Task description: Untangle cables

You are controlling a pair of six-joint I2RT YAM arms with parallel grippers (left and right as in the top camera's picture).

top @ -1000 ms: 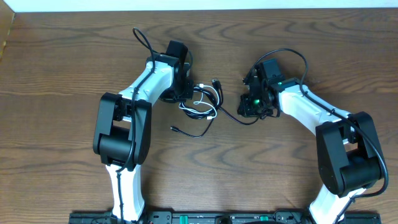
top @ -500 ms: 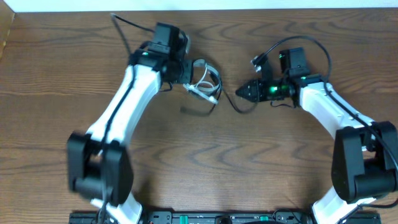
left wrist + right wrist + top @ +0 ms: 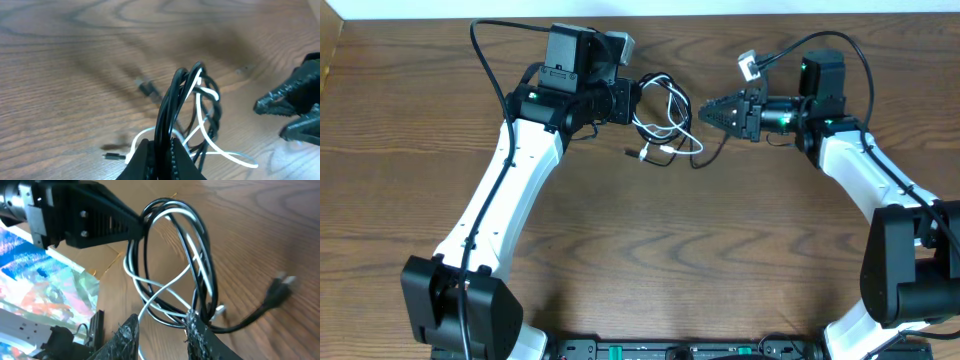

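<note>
Left gripper (image 3: pixel 159 148) is closed on the cables. Its jaws pinch a bunch of strands in which the black cable (image 3: pixel 170 100) and the white cable (image 3: pixel 201 116) run side by side. From that grip the bundle stands out as one shared coil, apparently lifted off the table (image 3: pixel 640 260), between the two arms at the far middle of the surface.

Right gripper (image 3: pixel 162 332) faces the coil from the opposite side with a narrow gap between its jaws. In the right wrist view, white strands and a black turn lie beyond the fingertips, and nothing appears pinched.

Progress assessment — early stage:

- Done: the bundle is gathered and presented, with one side secured by the left gripper.
- Not done: no separation is visible. The white cable threads through the black loops at several crossings, and both cords share the same coil.
- One black plug end (image 3: pixel 277 287) trails free beside the coil. The other ends are too small or too blurred to assign.

Remaining work, as judged from this layout, is to take one cord alone with the right gripper, draw it out through the loops — working from a free end — and lay the two cords apart on the table.
</note>
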